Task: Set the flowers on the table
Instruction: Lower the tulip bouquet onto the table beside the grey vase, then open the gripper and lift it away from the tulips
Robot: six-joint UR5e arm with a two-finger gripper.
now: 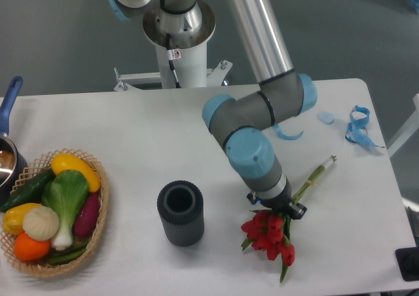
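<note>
A robot gripper (pixel 278 209), fingers clamped on red flowers (pixel 270 233), holds them low to lay on the table (pixel 196 132).

You see the flowers (pixel 269 234), red tulips with green leaves, low over the white table (pixel 131 119) near its front right, stems slanting up and right, blooms pointing toward the front edge.

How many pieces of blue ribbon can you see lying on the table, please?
2 ribbons: one curled blue ribbon lies just right of the arm's elbow, the other near the table's right edge. More could be hidden behind the arm.
</note>
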